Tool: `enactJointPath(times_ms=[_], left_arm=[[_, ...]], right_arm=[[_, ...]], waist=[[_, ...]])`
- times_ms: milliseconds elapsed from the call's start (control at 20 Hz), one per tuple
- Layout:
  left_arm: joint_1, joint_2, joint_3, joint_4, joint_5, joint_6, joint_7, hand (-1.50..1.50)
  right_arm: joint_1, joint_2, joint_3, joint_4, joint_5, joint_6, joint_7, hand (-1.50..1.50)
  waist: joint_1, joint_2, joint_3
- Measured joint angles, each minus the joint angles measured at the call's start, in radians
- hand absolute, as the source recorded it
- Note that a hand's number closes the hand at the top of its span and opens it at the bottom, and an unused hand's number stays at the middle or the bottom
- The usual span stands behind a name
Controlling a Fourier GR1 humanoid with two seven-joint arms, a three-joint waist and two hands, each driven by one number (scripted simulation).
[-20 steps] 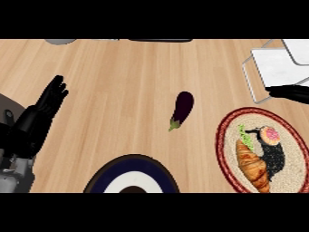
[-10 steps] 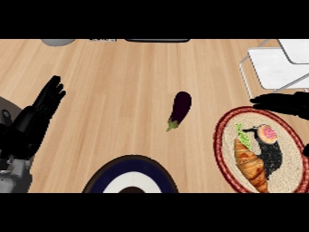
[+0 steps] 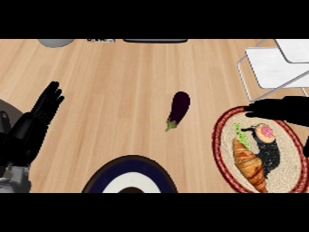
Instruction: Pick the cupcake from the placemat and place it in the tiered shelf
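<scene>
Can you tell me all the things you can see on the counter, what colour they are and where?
Cupcake: one, light tan with pink top, on the placemat, upper part.
Croissant: one, golden brown, on the placemat, lower left.
Placemat: one, oval, beige with a red rim, lower right.
Eggplant: one, dark purple, middle of the counter.
Plate: one, dark blue and white, bottom centre, partly cut off.
Tiered shelf: one, white, top right corner.
Grey round thing: one, top left edge, too cut off to name.
Counter: one, light wood.
Left hand: black, open, resting at the left edge.
Right hand: black, open, above the cupcake.
</scene>
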Motion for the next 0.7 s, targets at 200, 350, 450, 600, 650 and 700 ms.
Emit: enactJointPath(times_ms=[200,350,450,600,650,700], left_arm=[[-0.013,-0.006,0.022,0.002,-0.003,-0.018,0.012,0.00],[-0.010,-0.020,0.026,-0.009,-0.017,-0.018,0.026,0.00],[-0.002,-0.022,0.035,-0.012,-0.019,-0.029,0.024,0.00],[-0.005,-0.036,0.039,-0.002,-0.033,-0.039,0.017,0.00],[0.002,-0.042,0.039,-0.008,-0.038,-0.038,0.015,0.00],[-0.011,-0.052,0.037,0.011,-0.047,-0.035,0.011,0.00]], right_arm=[[0.009,0.015,-0.012,0.028,0.072,-0.045,-0.013,-1.50],[0.005,0.041,-0.032,0.038,0.128,-0.061,0.007,-1.50],[-0.004,0.063,-0.041,0.061,0.171,-0.067,0.018,-1.50],[-0.014,0.073,-0.063,0.080,0.219,-0.059,0.016,-1.50],[-0.025,0.080,-0.068,0.101,0.235,-0.058,0.014,-1.50],[-0.018,0.089,-0.066,0.114,0.252,-0.069,0.011,-1.50]], waist=[[-0.005,-0.001,0.000],[-0.006,-0.001,0.000],[-0.005,-0.001,0.000],[-0.007,-0.001,0.000],[-0.006,-0.001,0.000],[-0.007,-0.001,0.000]])
